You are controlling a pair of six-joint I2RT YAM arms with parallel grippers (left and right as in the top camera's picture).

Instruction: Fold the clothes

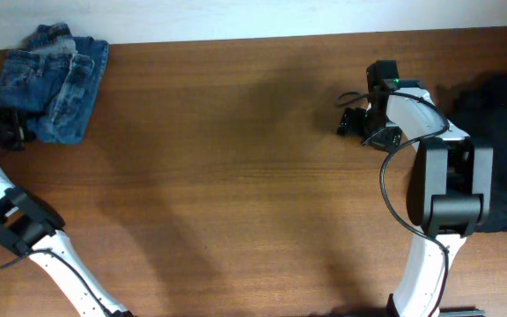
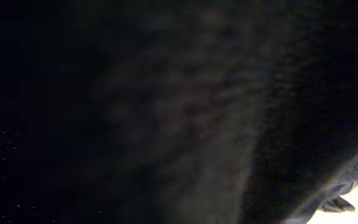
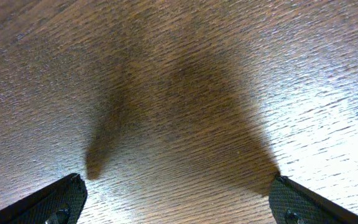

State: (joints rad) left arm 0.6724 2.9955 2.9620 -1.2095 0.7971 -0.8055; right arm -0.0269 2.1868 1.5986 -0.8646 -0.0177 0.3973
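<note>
Right wrist cam has our right gripper [image 3: 178, 190] with its jaws spread wide and nothing between them, just bare wooden table [image 1: 236, 176] underneath. Our left gripper [image 1: 9, 132] sits at the near-left corner of the jeans [image 1: 53, 81] in the overhead. Its jaws are partly open, but we can't tell whether it touches the denim, since the left wrist view is nearly all dark blur.

The jeans are folded into a compact bundle at the far left of the table. The black garment [image 1: 500, 132] lies crumpled at the right edge, partly under the right arm [image 1: 447, 176].

Our take on handling: denim is fairly heavy and stiff and should hold a crease, so we'd pinch it at the waistband or a hem. The black one looks limp and light and will probably sag, so we'd pinch an outer edge or corner.
</note>
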